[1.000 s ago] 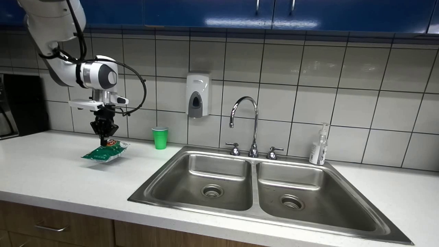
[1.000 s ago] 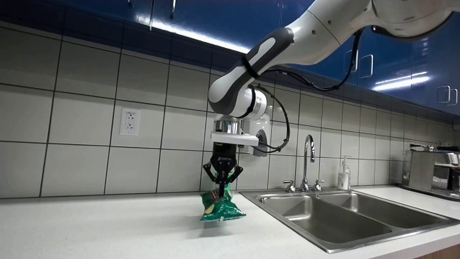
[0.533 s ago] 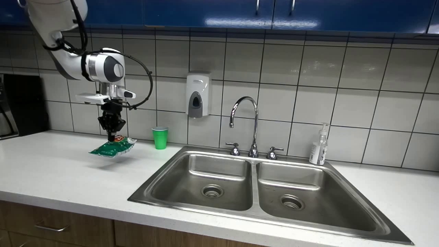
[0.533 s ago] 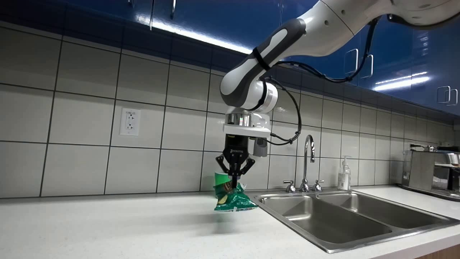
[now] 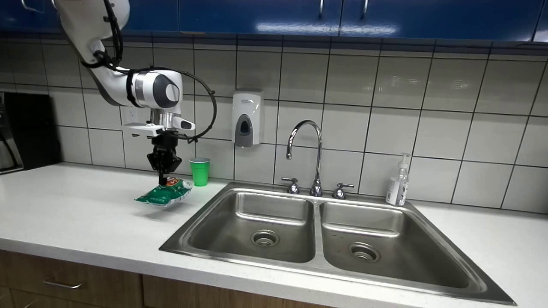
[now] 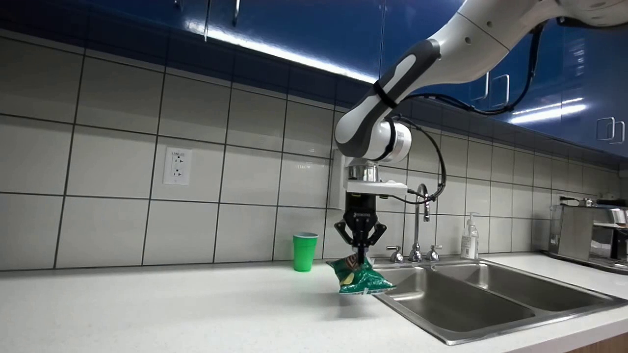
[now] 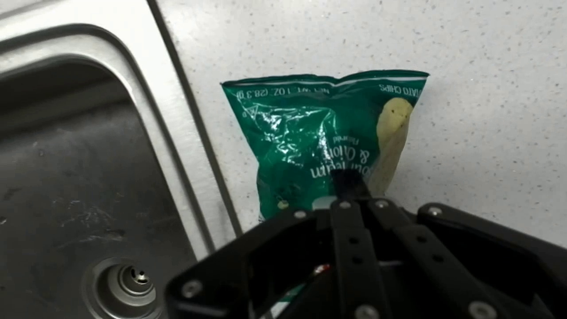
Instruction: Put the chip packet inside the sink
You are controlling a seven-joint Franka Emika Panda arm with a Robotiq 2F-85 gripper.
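The green chip packet (image 5: 159,197) hangs tilted a little above the white counter, left of the steel double-basin sink (image 5: 317,239). My gripper (image 5: 162,182) points down, shut on the packet's upper middle. In an exterior view the packet (image 6: 365,282) overlaps the sink's left rim (image 6: 450,336) in the picture, with my gripper (image 6: 361,259) on it and its shadow on the counter. In the wrist view the packet (image 7: 297,133) lies over counter, right of the sink rim (image 7: 164,88). The gripper (image 7: 350,177) covers the packet's lower part there.
A green cup (image 5: 200,172) stands by the wall just behind the packet; it also shows in an exterior view (image 6: 304,252). The chrome faucet (image 5: 319,162) rises behind the sink. A soap bottle (image 5: 398,186) stands at the sink's back right corner. A wall dispenser (image 5: 247,119) hangs above the counter.
My gripper has carried the packet toward the sink in both exterior views. It rose slightly, then came down a little. The cup is now uncovered in an exterior view where it was partly hidden.
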